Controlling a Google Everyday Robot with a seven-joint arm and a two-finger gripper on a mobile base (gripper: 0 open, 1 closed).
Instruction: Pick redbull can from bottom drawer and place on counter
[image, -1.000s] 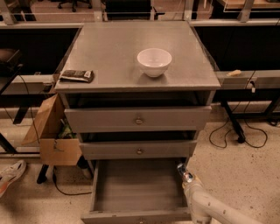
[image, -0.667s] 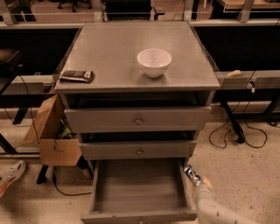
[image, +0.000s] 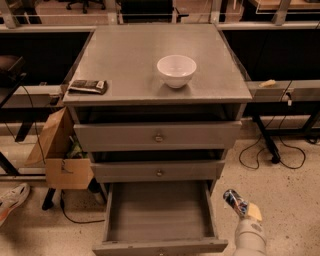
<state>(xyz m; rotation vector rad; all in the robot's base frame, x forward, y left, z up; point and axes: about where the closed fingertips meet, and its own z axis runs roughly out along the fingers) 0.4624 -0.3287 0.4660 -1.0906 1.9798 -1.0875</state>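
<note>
Camera view looks down from above and in front onto a grey three-drawer cabinet; its flat square counter fills the upper middle; a white bowl stands upright on the counter, a little right of centre; a dark flat snack packet lies at the counter's front left corner, well apart from the bowl.

Below the counter, the top drawer is pulled out slightly and the middle drawer a little less, each with a small round knob at its centre; the bottom drawer is pulled out far, showing a plain grey floor with nothing on it.

At the lower right, the robot's white arm rises from the bottom edge; the gripper sits at its tip, just beside the bottom drawer's right wall and outside it, over the speckled floor; its fingers are closed around the redbull can, one pale yellowish pad showing against the can's side; the can is tilted, its shiny end pointing up and to the left, out of the drawer and well below the counter.

A cardboard box hangs open at the cabinet's left side; a white shoe lies at the left edge; black cables loop on the floor to the right; long grey side benches run behind the cabinet on both sides.
</note>
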